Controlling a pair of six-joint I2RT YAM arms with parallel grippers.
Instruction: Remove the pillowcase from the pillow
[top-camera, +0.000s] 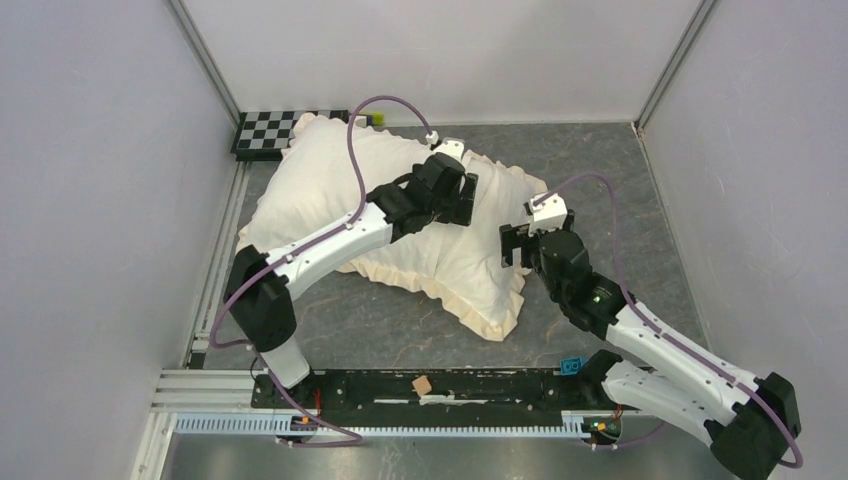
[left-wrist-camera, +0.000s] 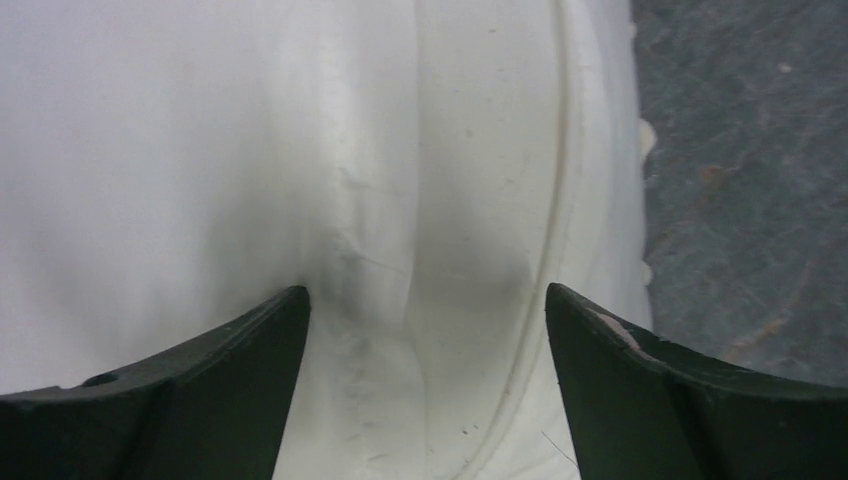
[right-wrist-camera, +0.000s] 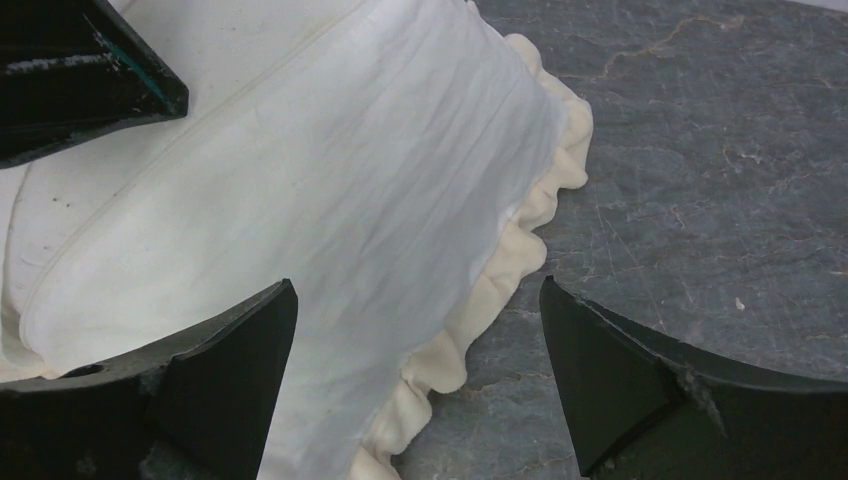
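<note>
While the left claw (left-wrist-camera: 425, 290) and right claw (right-wrist-camera: 417, 285) gape empty, the pillowcase (top-camera: 310, 185) runs diagonally far-left to near-right.

Plain white walls (top-camera: 90, 200) on three sides, joined by metal corner posts (top-camera: 205, 60). Dark grey marbled table top (top-camera: 620, 170); black-and-white checkerboard (top-camera: 268, 130) in far left corner. Light even, diffuse.

Top external: fixed above and behind the arm bases, looking steeply down over the whole worktop (top-camera: 620, 180). Left wrist: looks along the left pincer (left-wrist-camera: 427, 300), very close onto the pillowcase (left-wrist-camera: 250, 150). Right wrist: looks along the right pincer (right-wrist-camera: 415, 300) from slightly farther back, sharing that cloth at 10 o'clock.
</note>
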